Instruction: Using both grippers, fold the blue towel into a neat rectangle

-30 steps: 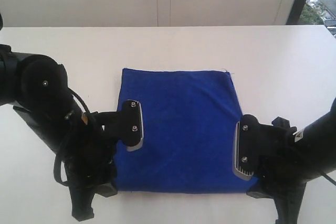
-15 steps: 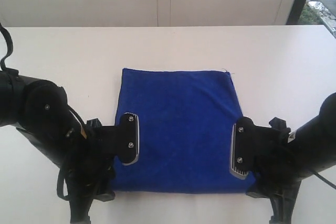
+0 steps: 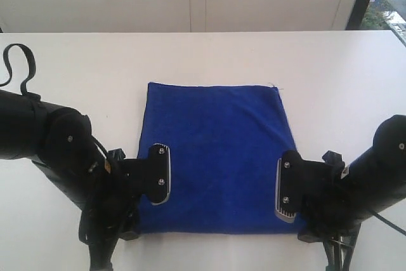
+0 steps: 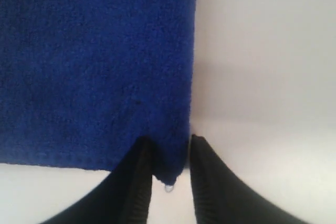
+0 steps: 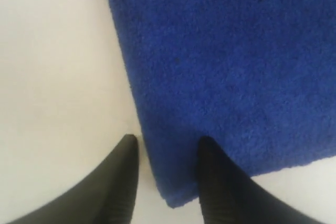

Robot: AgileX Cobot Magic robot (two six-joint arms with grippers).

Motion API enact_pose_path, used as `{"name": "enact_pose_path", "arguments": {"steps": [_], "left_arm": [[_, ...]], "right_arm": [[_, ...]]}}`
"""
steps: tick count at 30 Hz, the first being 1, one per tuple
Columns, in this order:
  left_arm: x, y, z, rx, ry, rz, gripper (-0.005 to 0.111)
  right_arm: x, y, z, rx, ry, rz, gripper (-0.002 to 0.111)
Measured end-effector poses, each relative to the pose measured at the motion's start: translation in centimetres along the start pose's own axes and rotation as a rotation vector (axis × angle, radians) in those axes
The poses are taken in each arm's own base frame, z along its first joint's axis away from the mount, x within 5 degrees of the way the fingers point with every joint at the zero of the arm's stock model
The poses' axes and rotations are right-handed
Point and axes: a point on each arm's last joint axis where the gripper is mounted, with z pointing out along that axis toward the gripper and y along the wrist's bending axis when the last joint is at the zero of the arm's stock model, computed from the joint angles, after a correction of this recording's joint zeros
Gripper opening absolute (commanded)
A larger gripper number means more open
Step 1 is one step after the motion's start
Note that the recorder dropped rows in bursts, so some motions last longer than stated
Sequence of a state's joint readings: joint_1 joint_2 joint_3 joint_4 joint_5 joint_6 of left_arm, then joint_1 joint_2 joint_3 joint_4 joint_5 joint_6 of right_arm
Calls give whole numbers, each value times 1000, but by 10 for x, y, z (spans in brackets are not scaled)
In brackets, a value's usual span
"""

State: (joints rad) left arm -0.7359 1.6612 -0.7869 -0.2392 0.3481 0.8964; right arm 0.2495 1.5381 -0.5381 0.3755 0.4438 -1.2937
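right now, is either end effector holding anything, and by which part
Nothing yet: left end effector and right end effector each straddle a blue towel corner, jaws apart.

The flat white tabletop (image 3: pixel 330 74) lies bare across the upper half of the exterior view and down both sides of the deep-blue microfibre towel (image 3: pixel 216 144) spread flat at centre. The bulky black left arm (image 3: pixel 51 144) fills the lower left corner and the black right arm (image 3: pixel 374 176) the lower right, each crowding a lower towel corner.
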Motion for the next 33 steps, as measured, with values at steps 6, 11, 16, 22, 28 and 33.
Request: {"name": "enact_pose_path", "arguments": {"steps": [6, 11, 16, 22, 28, 33], "left_arm": [[0, 1, 0, -6, 1, 6, 2], [0, 1, 0, -8, 5, 14, 0], [2, -1, 0, 8, 17, 18, 0], [4, -4, -1, 51, 43, 19, 0], [-2, -8, -25, 80, 35, 5, 0], [-2, -10, -29, 89, 39, -41, 0]], "right_arm": [[0, -1, 1, 4, 1, 1, 3], [0, -1, 2, 6, 1, 1, 0], [0, 0, 2, -5, 4, 1, 0], [1, 6, -5, -57, 8, -4, 0], [-7, 6, -28, -31, -42, 36, 0], [-13, 1, -34, -30, -57, 87, 0]]}}
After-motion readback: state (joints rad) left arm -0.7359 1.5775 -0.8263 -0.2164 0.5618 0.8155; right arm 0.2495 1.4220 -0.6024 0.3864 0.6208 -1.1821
